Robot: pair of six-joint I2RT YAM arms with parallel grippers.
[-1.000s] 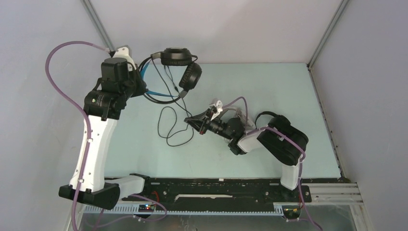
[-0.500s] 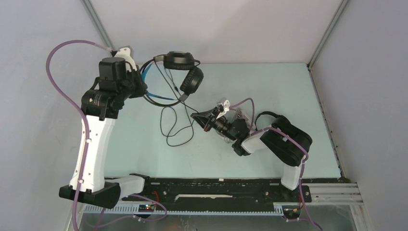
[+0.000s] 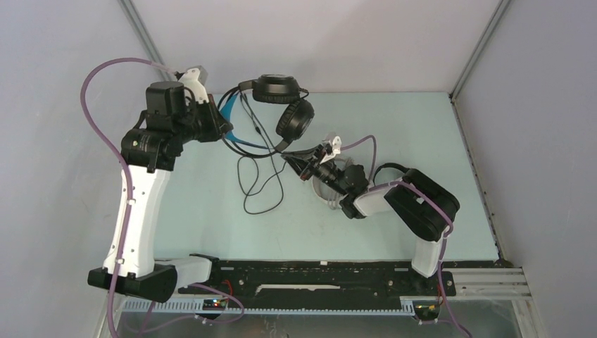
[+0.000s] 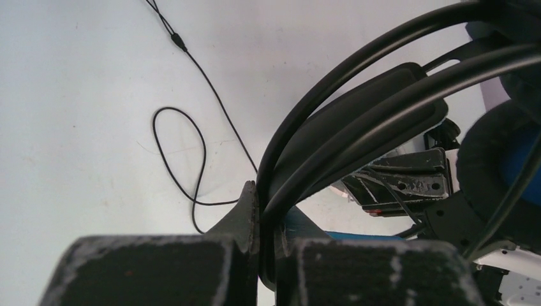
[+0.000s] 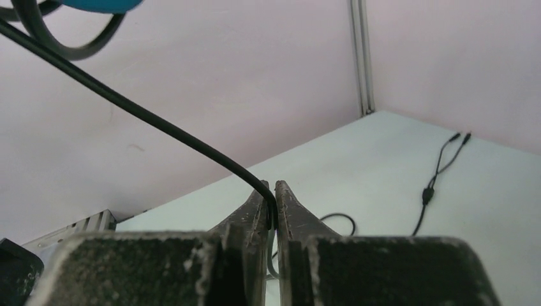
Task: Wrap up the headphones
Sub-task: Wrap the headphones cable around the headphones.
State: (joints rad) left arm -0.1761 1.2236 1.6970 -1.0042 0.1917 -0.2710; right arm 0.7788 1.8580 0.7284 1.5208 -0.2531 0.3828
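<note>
- The left pincer [image 4: 266, 213] is clenched on the headband of the headphones [image 3: 294, 120], with the twin black bands wedged between its fingers.
- The headphones are black with a blue headband. They are held up off the table [image 3: 408, 134] at its far left, with both ear cups hanging towards the centre.
- The right pincer [image 5: 272, 191] is clamped shut on the thin black cable [image 5: 159, 124]. The cable passes between its fingertips and rises taut towards the headphones.
- The rest of the cable lies in loose loops on the table between the two arms.
- The cable's forked plug end rests flat on the table, apart from both pincers.
</note>
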